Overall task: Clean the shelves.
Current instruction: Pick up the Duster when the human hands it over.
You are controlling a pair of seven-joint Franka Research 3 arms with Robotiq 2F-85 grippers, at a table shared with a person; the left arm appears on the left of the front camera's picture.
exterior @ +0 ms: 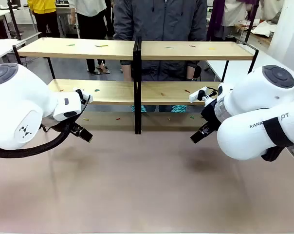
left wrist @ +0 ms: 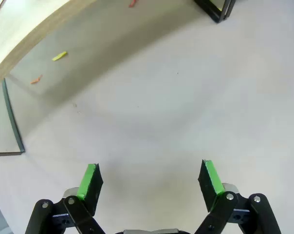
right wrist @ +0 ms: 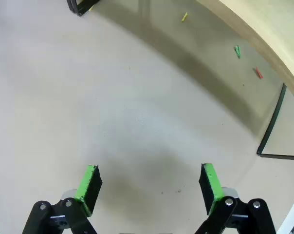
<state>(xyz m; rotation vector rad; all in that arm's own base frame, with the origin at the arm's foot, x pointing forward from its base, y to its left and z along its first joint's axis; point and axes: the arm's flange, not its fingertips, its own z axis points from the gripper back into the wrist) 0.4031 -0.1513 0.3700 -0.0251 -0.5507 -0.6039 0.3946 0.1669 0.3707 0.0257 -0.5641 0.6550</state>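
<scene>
Left claw (left wrist: 149,181) and right claw (right wrist: 149,183) are hovering wide open and empty above the bare desk (exterior: 147,190). Beyond them the shelves (exterior: 88,48) are standing across the desk's far side, with small coloured scraps (exterior: 101,46) lying on both boards. To pinch one scrap cleanly, a claw is likely needing to narrow first and come in level with a board.

A beige-pink tabletop (left wrist: 161,112) lies under the left fingers (left wrist: 91,179), with a yellow scrap (left wrist: 60,56) and an orange scrap (left wrist: 36,80) well ahead to their left. Ahead and right of the right fingers (right wrist: 210,181) lie a yellow bit (right wrist: 184,16), a green bit (right wrist: 237,50) and a red bit (right wrist: 258,73). A person in a dark grey jacket (exterior: 159,19) stands far beyond.
</scene>
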